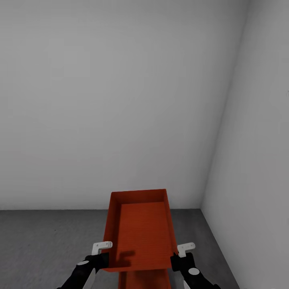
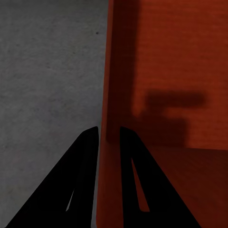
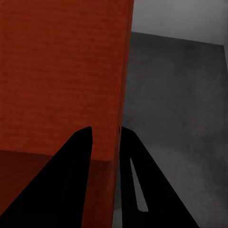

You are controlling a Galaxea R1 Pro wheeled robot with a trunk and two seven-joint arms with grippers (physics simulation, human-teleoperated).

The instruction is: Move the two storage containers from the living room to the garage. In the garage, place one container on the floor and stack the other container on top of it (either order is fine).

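I hold an orange-red storage container [image 1: 141, 230] between both grippers, its long side pointing away from me. My left gripper [image 1: 103, 257] is shut on its left wall, the thin wall [image 2: 108, 95] pinched between the black fingers [image 2: 88, 156]. My right gripper [image 1: 178, 260] is shut on the right wall [image 3: 122, 85]. Under the held bin's near end lies the second container [image 1: 145, 281], showing in the head view. Whether the two bins touch I cannot tell.
Dark grey rough concrete floor [image 1: 44, 245] spreads to both sides of the bins. A plain pale grey wall [image 1: 120, 100] stands straight ahead and meets a second wall [image 1: 261, 168] in a corner at the right, close to the bins.
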